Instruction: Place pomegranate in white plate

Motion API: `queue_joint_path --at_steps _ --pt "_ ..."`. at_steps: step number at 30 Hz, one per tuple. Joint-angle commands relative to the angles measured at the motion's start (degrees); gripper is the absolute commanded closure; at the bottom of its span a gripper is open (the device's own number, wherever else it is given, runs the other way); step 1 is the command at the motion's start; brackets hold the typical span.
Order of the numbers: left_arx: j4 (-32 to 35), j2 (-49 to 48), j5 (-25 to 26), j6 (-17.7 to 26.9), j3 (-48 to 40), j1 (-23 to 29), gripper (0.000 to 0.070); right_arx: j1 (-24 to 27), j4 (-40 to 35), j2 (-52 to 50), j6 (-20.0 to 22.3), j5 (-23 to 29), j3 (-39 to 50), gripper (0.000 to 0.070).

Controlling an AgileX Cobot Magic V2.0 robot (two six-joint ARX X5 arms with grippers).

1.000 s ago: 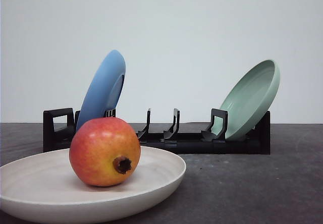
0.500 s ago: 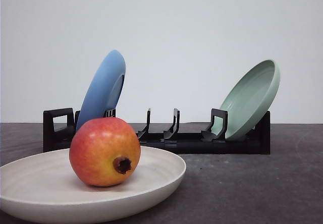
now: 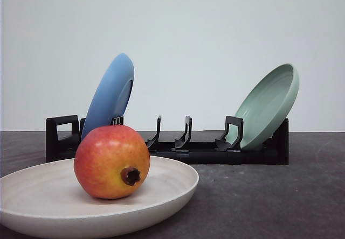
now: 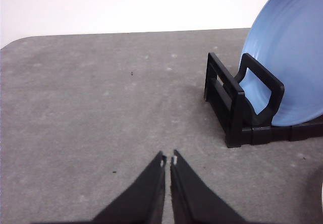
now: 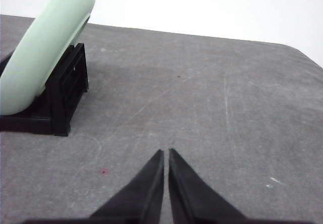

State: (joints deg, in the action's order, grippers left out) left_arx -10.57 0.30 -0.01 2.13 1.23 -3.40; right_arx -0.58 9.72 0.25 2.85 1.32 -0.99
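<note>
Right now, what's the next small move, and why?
Probably none beyond holding both arms parked: the round red-orange pomegranate already rests in the shallow off-white plate, while the left gripper and right gripper are shut above bare grey table, away from it.

Grey table point(image 3: 269, 196) bears white plate point(image 3: 161, 196), black rack point(image 3: 205, 153).

My left gripper point(image 4: 168, 159) has two matte black fingers tapering to narrow points, each tip marked with a small pale spot. My right gripper point(image 5: 166, 152) has the same black, wedge-shaped fingers, plain and unmarked.
</note>
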Motion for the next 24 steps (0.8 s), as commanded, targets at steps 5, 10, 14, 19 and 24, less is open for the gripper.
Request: queue_joint_path --at_steps 5,10,14,19,24 --pt "-0.2 -0.1 0.3 0.2 -0.5 0.1 0.07 0.1 -0.7 0.0 0.3 0.2 0.3 0.069" --pt "-0.2 -0.1 0.3 0.2 -0.6 0.1 0.07 0.1 -0.7 0.0 0.3 0.2 0.3 0.069" --pt "-0.2 -0.1 0.3 0.2 -0.6 0.1 0.07 0.1 -0.7 0.0 0.3 0.2 0.3 0.069" --pt "-0.2 -0.1 0.3 0.2 -0.6 0.1 0.07 0.1 -0.7 0.0 0.3 0.2 0.3 0.069" --pt "-0.2 -0.1 0.3 0.2 -0.5 0.1 0.07 0.1 -0.7 0.0 0.3 0.2 0.3 0.069"
